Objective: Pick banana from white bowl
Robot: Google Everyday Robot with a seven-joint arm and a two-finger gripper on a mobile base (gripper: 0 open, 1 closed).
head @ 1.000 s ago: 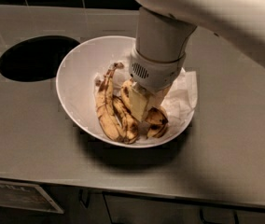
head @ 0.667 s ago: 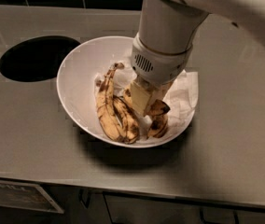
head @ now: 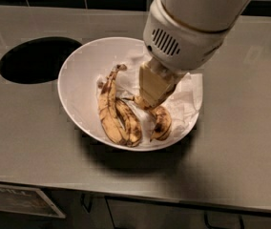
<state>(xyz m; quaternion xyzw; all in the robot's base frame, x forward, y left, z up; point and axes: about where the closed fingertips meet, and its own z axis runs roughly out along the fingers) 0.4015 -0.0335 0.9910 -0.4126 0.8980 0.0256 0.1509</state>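
The white bowl (head: 80, 87) stands on the grey counter. In it lie two longer slim bananas (head: 114, 116) at the left and the short plump speckled banana (head: 161, 124) at the right, on white paper. My gripper (head: 149, 99) reaches down into the bowl from the upper right. Its cream fingers (head: 153, 82) come together above the plump banana, which lies in the bowl below them. The stem end itself shows at the left, below the fingers.
A round dark hole (head: 37, 58) is cut in the counter left of the bowl. A dark tiled wall runs along the back. The counter's front edge lies below the bowl, with cabinet fronts under it. My arm covers the bowl's far right rim.
My gripper and wrist have risen from deep in the bowl and shifted right. More of the plump banana now shows below the fingers. The two slim bananas have not moved.
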